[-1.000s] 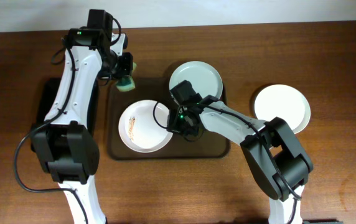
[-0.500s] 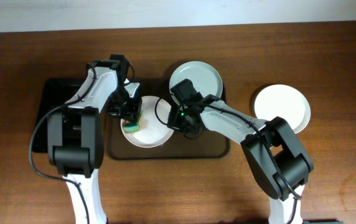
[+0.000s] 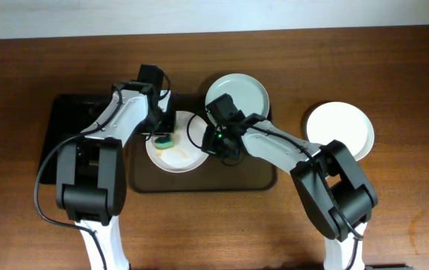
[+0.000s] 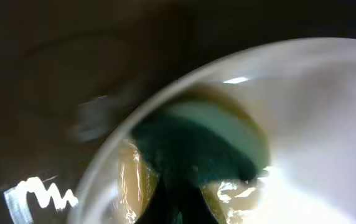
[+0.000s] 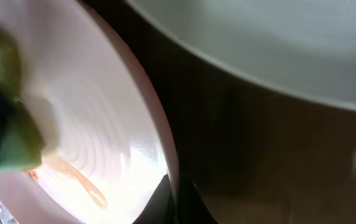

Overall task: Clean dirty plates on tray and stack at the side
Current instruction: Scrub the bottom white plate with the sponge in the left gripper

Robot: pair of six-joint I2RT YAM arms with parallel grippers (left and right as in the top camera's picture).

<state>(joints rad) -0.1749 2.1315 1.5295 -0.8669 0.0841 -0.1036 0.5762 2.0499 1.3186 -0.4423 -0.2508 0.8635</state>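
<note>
A white plate (image 3: 181, 155) with an orange-brown smear (image 5: 72, 178) lies on the left part of the brown tray (image 3: 199, 182). My left gripper (image 3: 162, 133) is shut on a green sponge (image 3: 165, 139) and presses it on the plate's upper left; the sponge (image 4: 209, 138) and the plate (image 4: 318, 124) fill the left wrist view. My right gripper (image 3: 214, 142) is shut on the plate's right rim (image 5: 165, 155), with its fingertips (image 5: 177, 200) on either side of it. A second, faintly greenish plate (image 3: 235, 94) sits at the tray's back right. A third, clean plate (image 3: 340, 129) lies on the table to the right.
A narrow black tray (image 3: 58, 131) lies left of the brown tray, under the left arm. The right arm reaches across the brown tray's right half. The wooden table (image 3: 394, 202) surrounds everything.
My left gripper brought the sponge from beyond the tray's back left corner down onto the smeared plate, then slid it toward the plate's upper left. The right gripper stayed on the rim.
</note>
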